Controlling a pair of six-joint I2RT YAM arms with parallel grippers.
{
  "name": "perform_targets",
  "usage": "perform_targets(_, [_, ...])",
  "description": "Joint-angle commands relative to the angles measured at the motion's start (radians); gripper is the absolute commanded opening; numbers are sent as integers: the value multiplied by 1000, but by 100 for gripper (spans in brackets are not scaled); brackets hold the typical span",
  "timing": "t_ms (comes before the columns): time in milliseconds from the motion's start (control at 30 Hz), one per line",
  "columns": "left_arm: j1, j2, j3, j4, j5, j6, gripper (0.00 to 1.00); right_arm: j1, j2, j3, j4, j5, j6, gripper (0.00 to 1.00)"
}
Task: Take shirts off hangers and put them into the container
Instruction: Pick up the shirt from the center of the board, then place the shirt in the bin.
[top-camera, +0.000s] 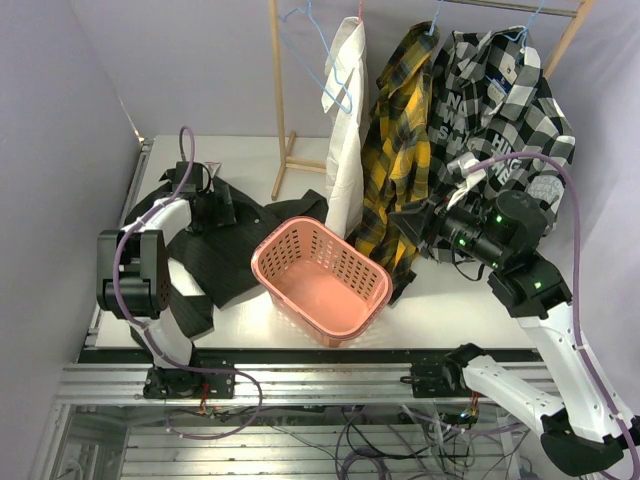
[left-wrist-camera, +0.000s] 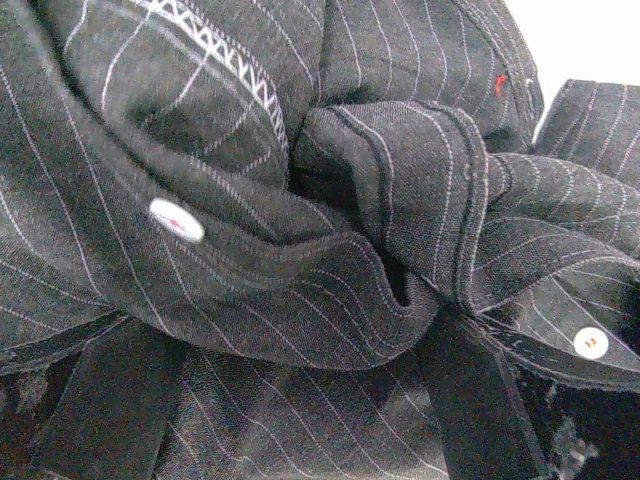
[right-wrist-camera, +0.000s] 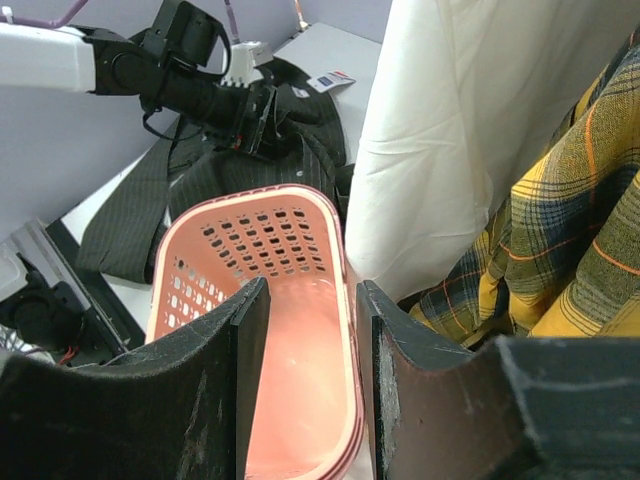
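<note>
Centrally, pink basket (top-camera: 330, 255) on white table (top-camera: 250, 160), lilac walls (top-camera: 180, 60), wooden rack (top-camera: 278, 100).

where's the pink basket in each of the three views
Top view: the basket sits at the centre of the picture.
Left wrist: not in it; the pinstriped shirt fills the frame.
Right wrist: the basket is at lower centre, its open side up.
Shared landmark: the pinstriped shirt, which lies just left of the basket from above and beyond it in the right wrist view.
</note>
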Motion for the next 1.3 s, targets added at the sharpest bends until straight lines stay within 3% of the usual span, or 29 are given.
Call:
perform_targets(0, [-3,83,57,-50,26,0,99,2,-21,-8,-8,25,-20,40])
perform_targets(67, [-3,125,78,-77,38,6,98,3,-25,-9,-9,30,-25,40])
perform_targets(300, [-3,208,114,-111,95,32,60,3,-52,-27,-15,58,-28,41])
perform_targets(467, [-2,205,116,-111,135,34,8,2,-67,-39,-18,71,-20,41])
perform_targets(767, [-3,-98,168,-116,158,-16,7,3,-69,-39,-30,114,-1,40])
perform_targets(1033, [-5,-329,419,-146,206,-83,7,2,-89,-97,30,188,76,40])
perform_targets(1267, [-59,-395,719,-150,214,-153,7,2,-89,-128,58,179,107,40])
